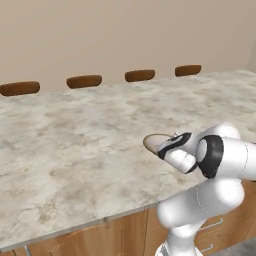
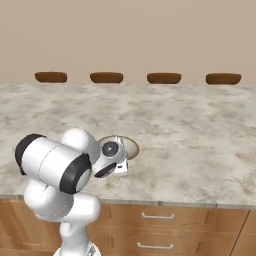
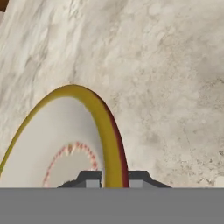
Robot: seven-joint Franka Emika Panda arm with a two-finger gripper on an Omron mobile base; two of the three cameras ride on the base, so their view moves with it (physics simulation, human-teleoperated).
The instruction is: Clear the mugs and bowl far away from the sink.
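Note:
The bowl (image 1: 154,142) rests on the marble counter (image 1: 75,130) near its front edge, tan-brown outside and off-white inside. From the right base view the bowl (image 2: 132,148) lies just beyond my hand. In the hand view the bowl's yellow-brown rim (image 3: 103,118) runs up between my two fingertips, with the off-white inside to the left. My gripper (image 3: 114,178) is shut on that rim, one finger on each side. The gripper (image 1: 169,143) sits low over the bowl's near right side, and the hand hides part of the bowl (image 2: 119,154). The mugs and the sink are out of view.
Several brown stool seats (image 1: 84,81) line the far side of the counter (image 2: 190,125). Wooden cabinet drawers with handles (image 2: 157,216) run below the front edge. Bare marble spreads wide to the left, right and behind the bowl.

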